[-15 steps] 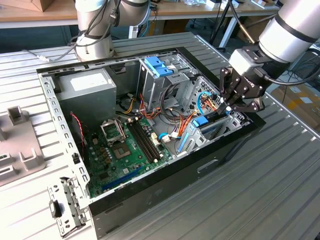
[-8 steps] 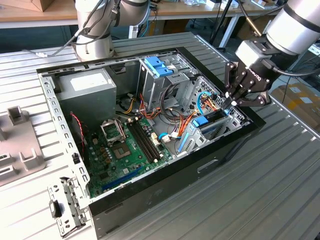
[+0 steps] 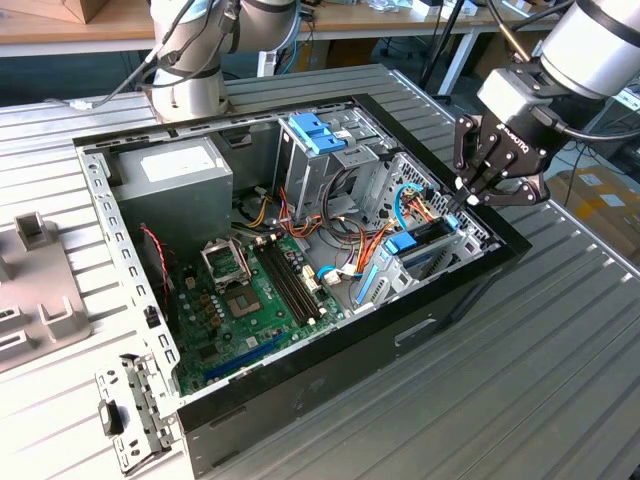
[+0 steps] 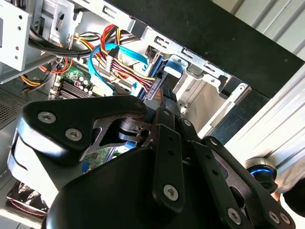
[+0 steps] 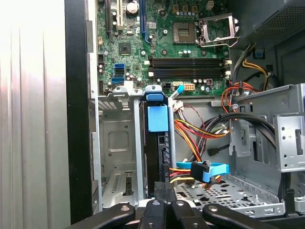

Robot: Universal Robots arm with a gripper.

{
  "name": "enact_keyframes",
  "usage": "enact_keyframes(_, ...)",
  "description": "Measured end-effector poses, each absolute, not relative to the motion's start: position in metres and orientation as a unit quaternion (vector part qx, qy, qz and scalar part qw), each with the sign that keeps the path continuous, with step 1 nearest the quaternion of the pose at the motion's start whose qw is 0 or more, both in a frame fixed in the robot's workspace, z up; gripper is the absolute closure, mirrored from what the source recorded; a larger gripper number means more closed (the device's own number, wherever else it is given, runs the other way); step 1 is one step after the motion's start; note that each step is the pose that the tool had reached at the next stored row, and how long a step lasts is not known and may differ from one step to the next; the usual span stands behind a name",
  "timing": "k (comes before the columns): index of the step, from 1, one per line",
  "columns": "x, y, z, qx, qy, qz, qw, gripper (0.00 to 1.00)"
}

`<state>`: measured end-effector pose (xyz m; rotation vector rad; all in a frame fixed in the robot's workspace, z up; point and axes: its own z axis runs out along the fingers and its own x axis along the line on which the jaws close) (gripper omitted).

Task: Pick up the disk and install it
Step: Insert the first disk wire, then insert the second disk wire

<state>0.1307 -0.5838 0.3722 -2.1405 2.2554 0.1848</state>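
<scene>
We see the end effector [image 3: 470, 196] pinched shut just above the disk [image 5: 156, 143], standing edgewise in the case [image 3: 300, 400] bay; tilt could jam it against nearby cables [image 5: 200, 138].

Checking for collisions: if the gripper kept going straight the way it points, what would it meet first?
Most likely the disk: the gripper is right at its near edge, standing on edge in its bay. Whether they already touch is unclear.

Black disk with blue plastic tabs [image 5: 157, 119]; ribbed metal table [image 3: 560, 330].
</scene>
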Motion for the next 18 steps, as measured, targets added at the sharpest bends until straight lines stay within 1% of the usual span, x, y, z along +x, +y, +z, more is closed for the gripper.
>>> enact_keyframes(15, 0.1307, -0.5837, 0.3722, -0.687, 0.724, 0.06, 0.014, 0.89)
enact_keyframes(17, 0.1307, -0.5838, 0.3722, -0.687, 0.724, 0.06, 0.014, 0.89)
enact_keyframes(18, 0.1307, -0.5838, 0.3722, -0.687, 0.724, 0.06, 0.014, 0.83)
